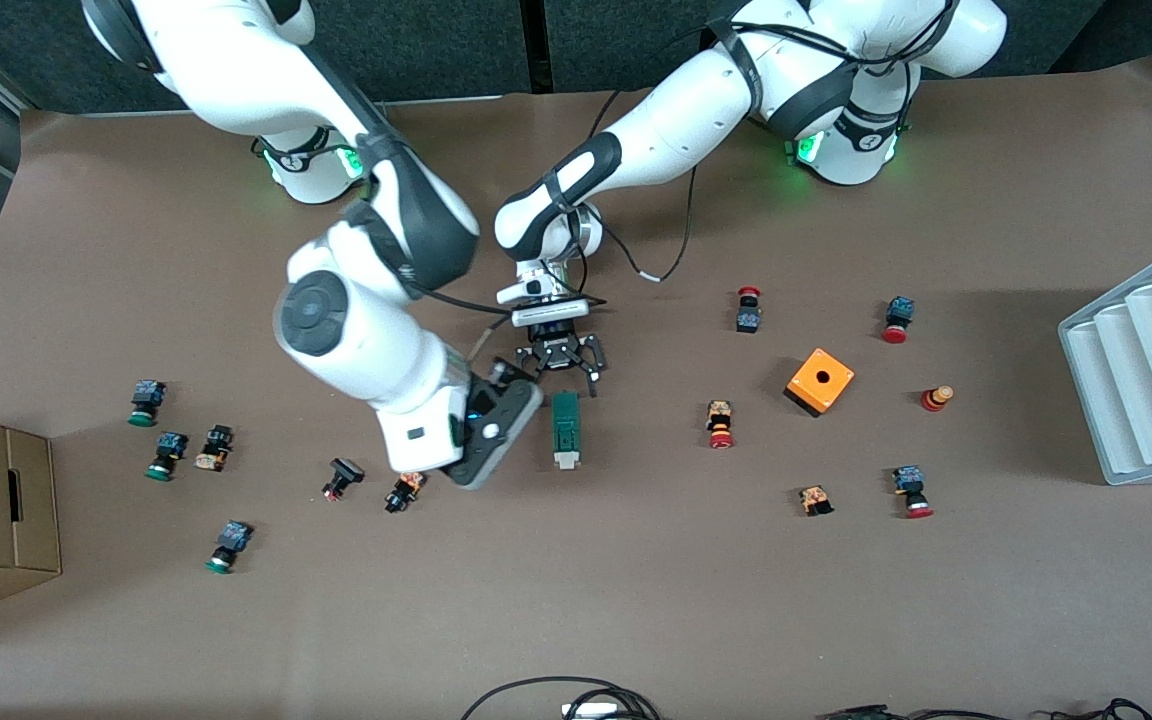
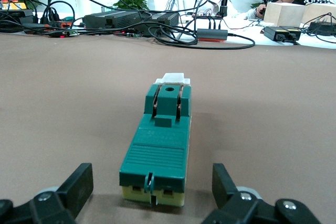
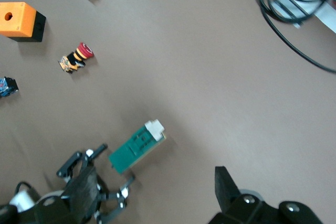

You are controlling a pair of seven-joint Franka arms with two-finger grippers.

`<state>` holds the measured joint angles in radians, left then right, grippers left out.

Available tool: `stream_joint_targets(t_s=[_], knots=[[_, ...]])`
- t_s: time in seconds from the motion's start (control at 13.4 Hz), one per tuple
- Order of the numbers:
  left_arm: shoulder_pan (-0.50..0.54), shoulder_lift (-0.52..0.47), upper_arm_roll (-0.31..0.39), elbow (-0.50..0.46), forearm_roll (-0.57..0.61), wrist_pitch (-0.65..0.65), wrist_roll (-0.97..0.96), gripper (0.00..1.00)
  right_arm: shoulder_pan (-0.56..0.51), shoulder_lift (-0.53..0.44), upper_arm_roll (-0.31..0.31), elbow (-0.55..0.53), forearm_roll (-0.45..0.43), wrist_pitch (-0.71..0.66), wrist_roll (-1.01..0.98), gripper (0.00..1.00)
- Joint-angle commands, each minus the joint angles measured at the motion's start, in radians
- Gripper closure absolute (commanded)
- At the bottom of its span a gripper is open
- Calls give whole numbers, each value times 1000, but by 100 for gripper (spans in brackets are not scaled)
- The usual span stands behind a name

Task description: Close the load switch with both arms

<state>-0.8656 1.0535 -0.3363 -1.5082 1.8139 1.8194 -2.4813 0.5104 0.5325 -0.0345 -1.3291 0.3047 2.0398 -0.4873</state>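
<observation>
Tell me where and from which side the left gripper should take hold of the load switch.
Grip the load switch across its two long flat sides at the plain end facing the left gripper, away from the white tab. It lies flat, lengthwise between the open fingers, so a straight advance along its length probably suits. The right gripper hangs open beside it.

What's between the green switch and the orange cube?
One red-capped button lies between the switch and the cube, seen in the front view.

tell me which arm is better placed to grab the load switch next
Left, probably. The left gripper sits at the load switch end, fingers open either side. The right gripper hangs beside it, off to one side.
</observation>
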Motion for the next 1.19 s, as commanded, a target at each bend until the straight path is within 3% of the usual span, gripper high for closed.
stream_joint_targets(t_s=[0.0, 0.22, 0.67, 0.89, 1.12], knots=[[-9, -1, 2, 16, -13, -8, 8, 0, -59, -57, 5, -30, 16, -97, 38, 0], [-10, -18, -3, 14, -56, -9, 57, 0, -122, -97, 7, -32, 16, -189, 39, 0], [-10, -112, -6, 20, -295, -8, 486, 0, -197, -186, 5, -62, 2, -331, 247, 0], [-7, -176, -4, 23, -427, -8, 680, 0, -202, -229, 8, -74, -128, -401, 459, 0], [-4, -222, -3, 26, -519, -6, 887, 0, -239, -268, 8, -102, -234, -455, 535, 0]])
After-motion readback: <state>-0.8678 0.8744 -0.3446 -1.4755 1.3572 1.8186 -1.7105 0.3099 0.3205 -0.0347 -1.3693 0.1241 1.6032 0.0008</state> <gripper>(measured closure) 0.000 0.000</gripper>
